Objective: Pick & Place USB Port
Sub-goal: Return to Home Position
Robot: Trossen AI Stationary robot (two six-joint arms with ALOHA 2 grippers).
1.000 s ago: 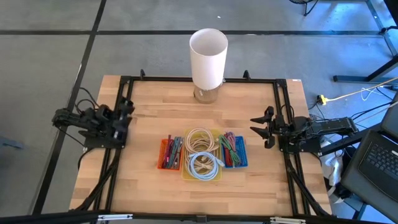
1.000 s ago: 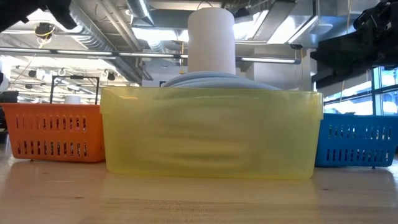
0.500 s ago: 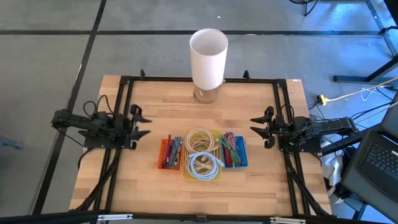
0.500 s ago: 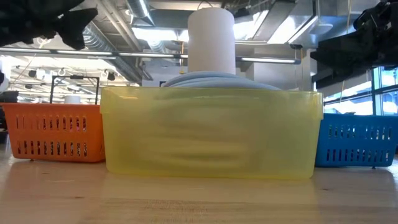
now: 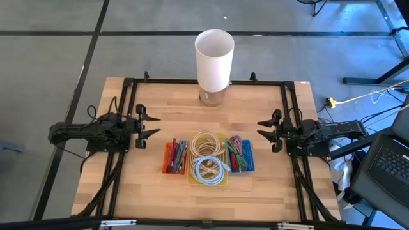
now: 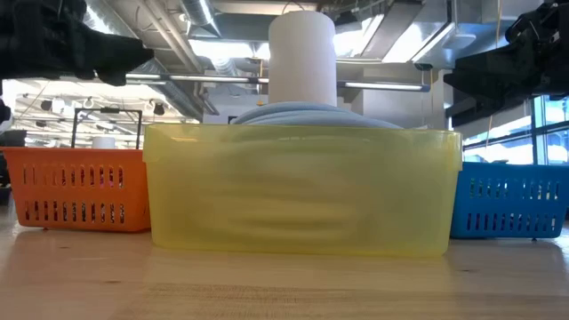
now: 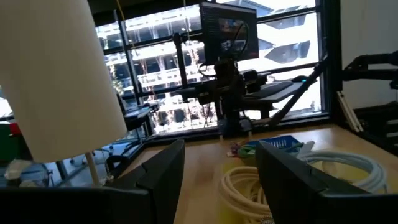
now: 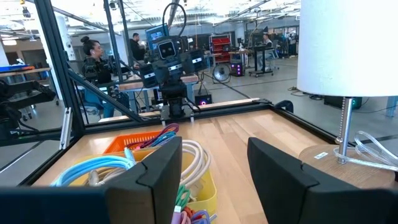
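Note:
Three bins stand in a row mid-table: an orange bin (image 5: pixel 176 158) and a blue bin (image 5: pixel 240 155) with coloured cables, and between them a yellow bin (image 5: pixel 206 160) holding a cream coil (image 7: pixel 249 186) and a light-blue coil (image 8: pixel 93 168). Which of these is the USB port I cannot make out. My left gripper (image 5: pixel 149 126) hovers open at the table's left, pointing level at the bins. My right gripper (image 5: pixel 264 130) hovers open at the right, facing it. Neither has anything between its fingers.
A tall white lamp (image 5: pixel 214 61) stands at the middle of the far edge, its base on the wood. A black frame (image 5: pixel 128 83) runs around the tabletop. In the low view, the yellow bin (image 6: pixel 302 191) fills the middle. People show in the room beyond.
My left gripper has swung from pointing up and toward the far edge down to level, now pointing toward the table's right at the bins, and has sunk a good way. Its fingers have stayed open.

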